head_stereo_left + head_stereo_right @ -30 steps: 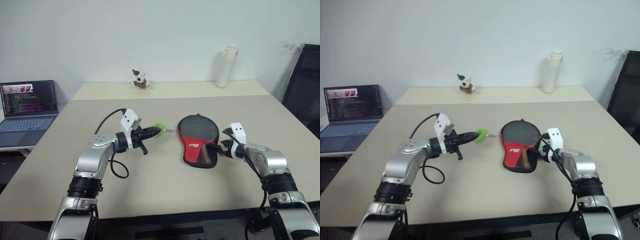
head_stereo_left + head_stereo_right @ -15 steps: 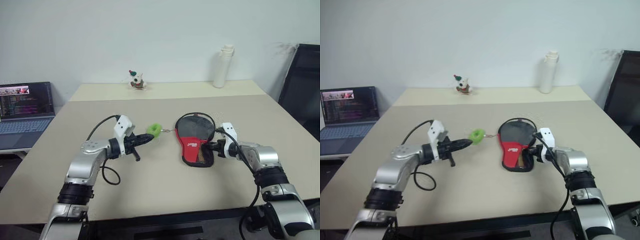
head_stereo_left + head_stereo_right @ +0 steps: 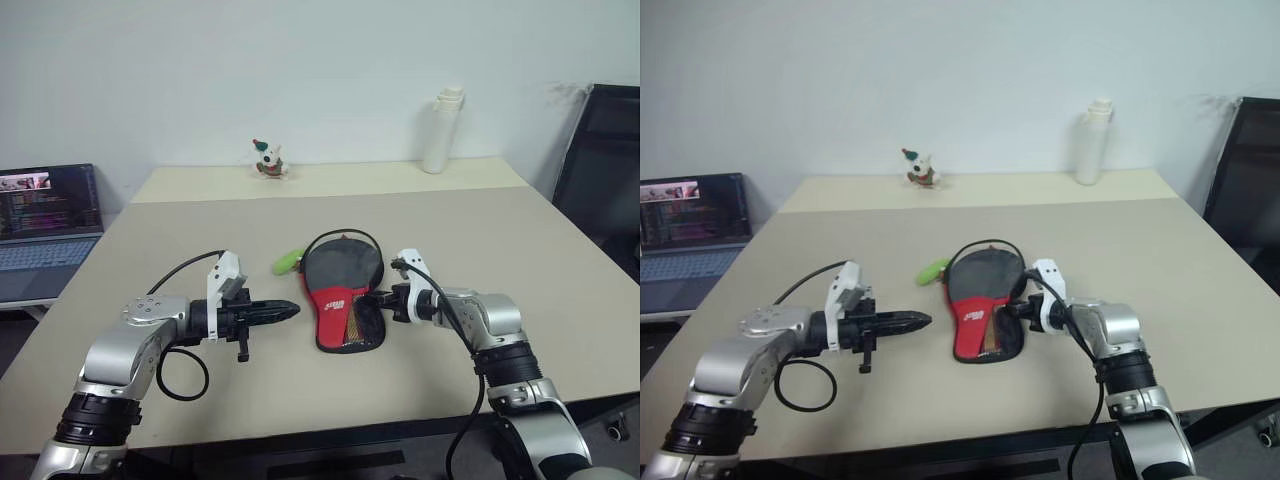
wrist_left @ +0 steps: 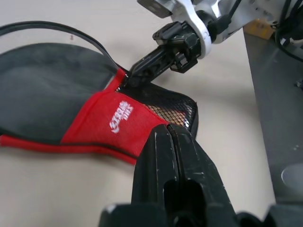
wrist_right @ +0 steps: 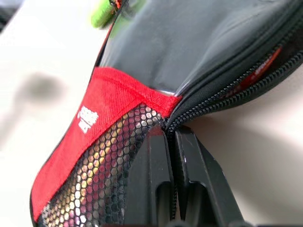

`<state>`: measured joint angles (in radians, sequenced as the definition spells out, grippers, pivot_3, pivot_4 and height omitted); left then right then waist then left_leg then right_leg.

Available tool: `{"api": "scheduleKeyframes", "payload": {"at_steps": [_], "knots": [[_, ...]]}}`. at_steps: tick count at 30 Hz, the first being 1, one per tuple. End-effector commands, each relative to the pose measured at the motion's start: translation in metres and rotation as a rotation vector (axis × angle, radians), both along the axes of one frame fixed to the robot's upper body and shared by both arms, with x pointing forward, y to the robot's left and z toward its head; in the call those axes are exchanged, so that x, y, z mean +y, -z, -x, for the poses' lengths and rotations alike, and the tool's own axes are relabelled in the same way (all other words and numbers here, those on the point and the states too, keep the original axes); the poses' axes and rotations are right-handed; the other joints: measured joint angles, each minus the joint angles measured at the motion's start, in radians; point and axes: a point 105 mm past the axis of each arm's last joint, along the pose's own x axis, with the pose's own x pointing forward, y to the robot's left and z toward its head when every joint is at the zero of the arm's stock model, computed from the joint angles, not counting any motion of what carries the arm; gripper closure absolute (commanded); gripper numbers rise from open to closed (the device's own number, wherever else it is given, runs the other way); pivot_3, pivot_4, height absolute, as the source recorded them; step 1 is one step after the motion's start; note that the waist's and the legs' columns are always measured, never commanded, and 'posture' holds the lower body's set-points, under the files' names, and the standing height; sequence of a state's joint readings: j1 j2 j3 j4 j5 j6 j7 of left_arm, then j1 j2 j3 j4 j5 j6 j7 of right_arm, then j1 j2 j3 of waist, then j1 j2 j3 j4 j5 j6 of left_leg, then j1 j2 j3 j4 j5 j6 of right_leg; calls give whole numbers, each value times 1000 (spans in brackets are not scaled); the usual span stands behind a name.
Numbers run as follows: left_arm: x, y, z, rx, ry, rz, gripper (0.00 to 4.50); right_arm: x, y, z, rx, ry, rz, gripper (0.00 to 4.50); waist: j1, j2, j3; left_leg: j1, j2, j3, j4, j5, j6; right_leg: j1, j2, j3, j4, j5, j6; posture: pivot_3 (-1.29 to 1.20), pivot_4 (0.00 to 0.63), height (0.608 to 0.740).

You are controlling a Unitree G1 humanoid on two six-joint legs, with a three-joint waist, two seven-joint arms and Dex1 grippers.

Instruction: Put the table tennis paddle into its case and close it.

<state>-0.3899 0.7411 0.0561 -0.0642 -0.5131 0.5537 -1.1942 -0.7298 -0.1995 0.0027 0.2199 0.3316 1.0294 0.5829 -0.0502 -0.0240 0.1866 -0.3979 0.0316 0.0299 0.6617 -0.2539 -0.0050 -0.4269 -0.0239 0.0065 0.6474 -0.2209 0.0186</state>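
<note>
Closing the case point(image 3: 343, 300) looks like the step in hand: it lies mid-table point(image 3: 500, 240), its rim zipper gaping along the side by the right claw point(image 3: 376, 302), which is pinched on the rim at the mesh pocket. The left claw point(image 3: 288, 309) hovers closed and empty just beside the case. Next, I judge, the green ring pull point(image 3: 287, 263) must be gripped and run round. The right wrist view shows red inside the gap, probably the table tennis paddle point(image 5: 258, 71)
</note>
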Motion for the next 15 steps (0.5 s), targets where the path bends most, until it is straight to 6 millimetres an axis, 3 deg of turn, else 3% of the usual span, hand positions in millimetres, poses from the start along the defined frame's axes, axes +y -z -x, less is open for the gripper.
{"api": "scheduleKeyframes", "payload": {"at_steps": [1, 15], "knots": [[-2, -10, 14, -30, 46, -4, 4500, 8, -5, 14, -11, -26, -19, 4489, 3, 0, 0, 0, 0, 0, 0, 0, 0, 0, -1, 0, -1, 0, 0, 0, 150, 740], [-12, -3, 29, 6, 113, -22, 4500, -22, 22, 81, 138, 79, 0, 4489, 22, 0, 0, -1, -1, 0, 0, -1, -1, -1, -1, 0, -1, -3, 5, 0, 150, 740]]}}
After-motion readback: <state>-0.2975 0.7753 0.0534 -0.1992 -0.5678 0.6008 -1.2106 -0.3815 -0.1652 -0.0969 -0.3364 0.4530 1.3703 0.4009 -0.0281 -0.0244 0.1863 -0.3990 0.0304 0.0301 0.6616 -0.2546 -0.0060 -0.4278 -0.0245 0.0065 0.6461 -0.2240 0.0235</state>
